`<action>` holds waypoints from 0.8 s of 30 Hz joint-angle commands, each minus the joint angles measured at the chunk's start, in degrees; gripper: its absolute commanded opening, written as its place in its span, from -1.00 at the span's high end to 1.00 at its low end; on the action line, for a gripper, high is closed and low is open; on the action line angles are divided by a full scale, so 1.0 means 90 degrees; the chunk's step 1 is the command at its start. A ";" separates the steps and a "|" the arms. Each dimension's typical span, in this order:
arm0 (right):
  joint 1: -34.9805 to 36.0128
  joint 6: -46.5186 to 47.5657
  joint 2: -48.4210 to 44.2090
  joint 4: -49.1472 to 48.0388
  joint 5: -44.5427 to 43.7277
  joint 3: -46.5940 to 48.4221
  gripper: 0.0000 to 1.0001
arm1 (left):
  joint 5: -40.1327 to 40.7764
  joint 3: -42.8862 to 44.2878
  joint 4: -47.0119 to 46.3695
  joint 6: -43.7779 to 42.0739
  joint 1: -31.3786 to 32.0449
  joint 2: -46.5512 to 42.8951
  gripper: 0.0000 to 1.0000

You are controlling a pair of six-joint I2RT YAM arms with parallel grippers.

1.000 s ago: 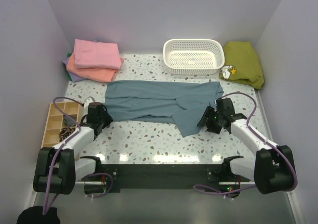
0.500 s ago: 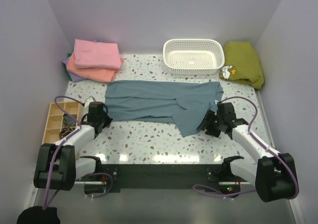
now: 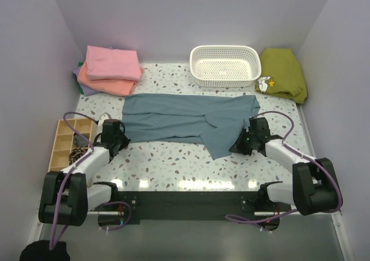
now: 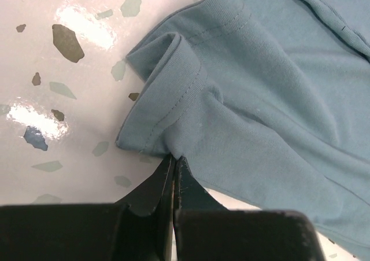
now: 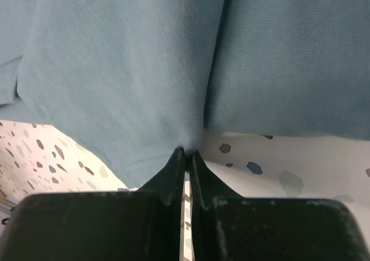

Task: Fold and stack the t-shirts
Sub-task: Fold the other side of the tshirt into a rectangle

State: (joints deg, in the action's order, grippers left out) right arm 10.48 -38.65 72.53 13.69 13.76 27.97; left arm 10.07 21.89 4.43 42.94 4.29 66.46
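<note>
A blue-grey t-shirt (image 3: 185, 121) lies spread across the middle of the table, part folded, with one flap hanging toward the near edge. My left gripper (image 3: 119, 136) is shut on its near left corner; the left wrist view shows the hem (image 4: 167, 107) curled up just beyond the pinched tips (image 4: 173, 160). At the shirt's near right edge my right gripper (image 3: 241, 142) is shut on a fold of cloth (image 5: 173, 99), its tips (image 5: 186, 154) pinching it. Folded pink and salmon-orange t-shirts (image 3: 111, 69) are stacked at the back left, over a lavender one.
A white perforated basket (image 3: 225, 65) stands at the back centre. An olive-green garment (image 3: 283, 73) lies at the back right. A wooden compartment tray (image 3: 69, 144) sits at the left edge beside my left arm. Walls close in on both sides.
Both grippers have closed on the blue-grey shirt's near edge. The right gripper moved slightly left and down onto the cloth. The shirt itself has not shifted.
</note>
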 commanded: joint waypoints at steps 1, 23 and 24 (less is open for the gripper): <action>0.0007 0.0134 -0.0275 -0.0252 0.0170 0.0076 1.00 | 0.0073 0.0263 0.0064 -0.0181 0.0001 -0.0226 1.00; 0.0007 0.0847 -0.1126 0.1564 -0.0982 0.2165 1.00 | 0.0054 0.1298 0.1383 -0.0503 0.0001 -0.0920 1.00; 0.0017 0.0896 -0.1077 0.1564 -0.1011 0.2234 1.00 | 0.0034 0.1337 0.1354 -0.0532 0.0001 -0.0861 1.00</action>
State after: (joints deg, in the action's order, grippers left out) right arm 10.55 -33.26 60.99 26.79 7.01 43.62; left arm 10.28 31.03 16.01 39.92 4.29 57.52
